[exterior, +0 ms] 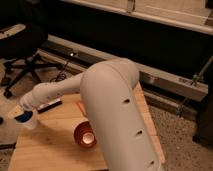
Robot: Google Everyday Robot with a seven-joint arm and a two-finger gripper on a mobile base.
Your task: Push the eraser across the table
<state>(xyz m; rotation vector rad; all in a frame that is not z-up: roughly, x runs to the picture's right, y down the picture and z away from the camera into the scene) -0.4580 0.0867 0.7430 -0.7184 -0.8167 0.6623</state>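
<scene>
The claw (19,113) hangs spread wide, apparently empty, left of the bowl (85,135) at the counter (55,150) edge. The eraser (50,105) lies beyond the bowl's left, claw not yet on it; the whole push remains.

Your arm (112,107) bends at the elbow & reaches fwd-left, low. Gripper (22,109) sits at its far-left end, jaws spread wide.

Tabletop (55,147): eraser (49,106) far left; copper bowl (85,136) centre; white-and-blue cup (29,122) at left edge; pincer (21,113), jaws apart, just above the cup.
</scene>
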